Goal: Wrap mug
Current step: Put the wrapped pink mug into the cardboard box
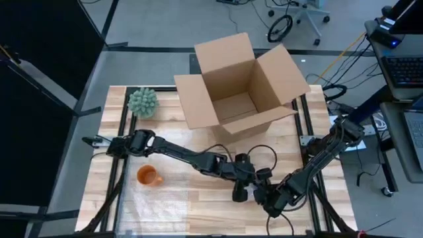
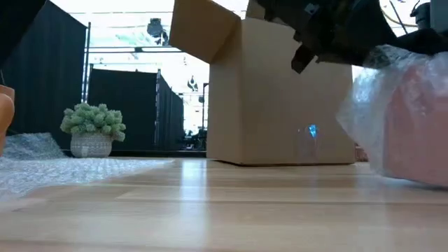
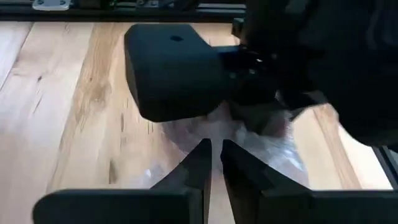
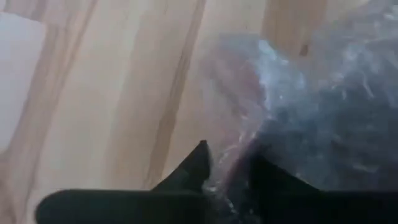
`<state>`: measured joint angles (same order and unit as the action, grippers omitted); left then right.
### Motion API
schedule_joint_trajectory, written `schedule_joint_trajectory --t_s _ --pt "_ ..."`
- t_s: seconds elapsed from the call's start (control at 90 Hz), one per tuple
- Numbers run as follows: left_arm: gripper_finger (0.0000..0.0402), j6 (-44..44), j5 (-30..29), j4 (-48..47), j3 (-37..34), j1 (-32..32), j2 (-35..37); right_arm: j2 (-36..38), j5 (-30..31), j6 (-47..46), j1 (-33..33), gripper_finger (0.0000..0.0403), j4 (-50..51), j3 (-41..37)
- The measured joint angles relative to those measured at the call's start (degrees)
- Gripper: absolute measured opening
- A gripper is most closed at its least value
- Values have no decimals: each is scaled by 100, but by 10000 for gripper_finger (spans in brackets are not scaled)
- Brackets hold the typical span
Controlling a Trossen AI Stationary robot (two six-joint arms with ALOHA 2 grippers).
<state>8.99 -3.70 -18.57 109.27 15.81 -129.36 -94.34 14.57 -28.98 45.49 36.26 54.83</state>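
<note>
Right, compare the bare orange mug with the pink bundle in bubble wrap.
The orange ceramic mug is bare; the pink bundle in clear bubble wrap is covered all over. The mug stands alone at the table's left, by the flat bubble-wrap sheet; the bundle sits to the right, with both arms' jaws at it. Both lie in front of the open cardboard box.

This looks like a robotics lab or test workspace. A wooden table (image 1: 198,198) edged with black metal rails (image 1: 309,125) stands on a grey floor strewn with cables (image 1: 344,63). Black curtains (image 2: 122,105) screen one side, an office chair (image 1: 301,16) waits behind, and a desk holds what seems to be a keyboard (image 1: 404,69).
</note>
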Motion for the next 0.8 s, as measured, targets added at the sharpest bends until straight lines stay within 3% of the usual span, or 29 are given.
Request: schedule_joint_trajectory --t_s 0.156,0.289,0.422,0.544,0.8 --pt "26 297 -15 -674 425 285 4 185 -502 -43 373 30 679 571" --pt "26 463 -174 -1519 901 585 54 394 -270 393 756 30 1164 1517" --pt "26 543 -749 -2531 1489 914 160 397 213 828 970 29 1675 2445" --pt "26 457 -1462 -3163 1832 1144 429 461 1042 1660 1009 29 1992 3366" --pt "26 404 -2563 -4030 1876 1298 1341 519 2576 3894 393 29 2347 5320"
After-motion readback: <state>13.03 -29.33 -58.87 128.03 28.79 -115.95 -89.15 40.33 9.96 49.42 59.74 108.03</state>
